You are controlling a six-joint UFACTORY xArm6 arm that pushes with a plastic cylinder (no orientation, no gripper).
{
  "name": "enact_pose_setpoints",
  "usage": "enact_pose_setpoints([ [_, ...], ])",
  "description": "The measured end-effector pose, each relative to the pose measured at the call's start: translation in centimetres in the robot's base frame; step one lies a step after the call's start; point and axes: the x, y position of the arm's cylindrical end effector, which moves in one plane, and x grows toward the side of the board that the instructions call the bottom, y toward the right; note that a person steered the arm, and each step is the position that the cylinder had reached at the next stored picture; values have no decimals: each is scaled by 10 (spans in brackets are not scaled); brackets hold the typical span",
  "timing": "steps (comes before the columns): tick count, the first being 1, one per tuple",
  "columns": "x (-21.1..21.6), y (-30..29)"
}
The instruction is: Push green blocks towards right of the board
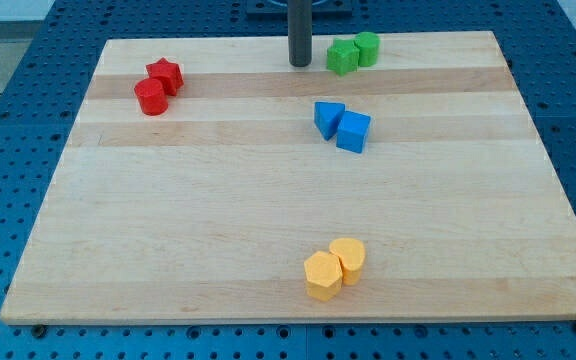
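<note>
Two green blocks sit touching near the view's top, right of centre: a green star-shaped block (343,56) and a green cylinder (367,48) on its right. My tip (300,64) is on the board just left of the green star block, a small gap apart. The dark rod rises from it out of the view's top.
A red star block (165,74) and a red cylinder (151,97) lie at the top left. A blue triangular block (328,118) and a blue cube (353,131) lie at centre. Two yellow blocks (334,267) lie near the bottom edge. The wooden board (218,220) sits on a blue perforated table.
</note>
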Motion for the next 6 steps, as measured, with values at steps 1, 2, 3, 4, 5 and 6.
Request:
enact_pose_setpoints([
  [1, 2, 11],
  [2, 0, 30],
  [3, -7, 55],
  [4, -20, 79],
  [5, -31, 94],
  [6, -35, 97],
])
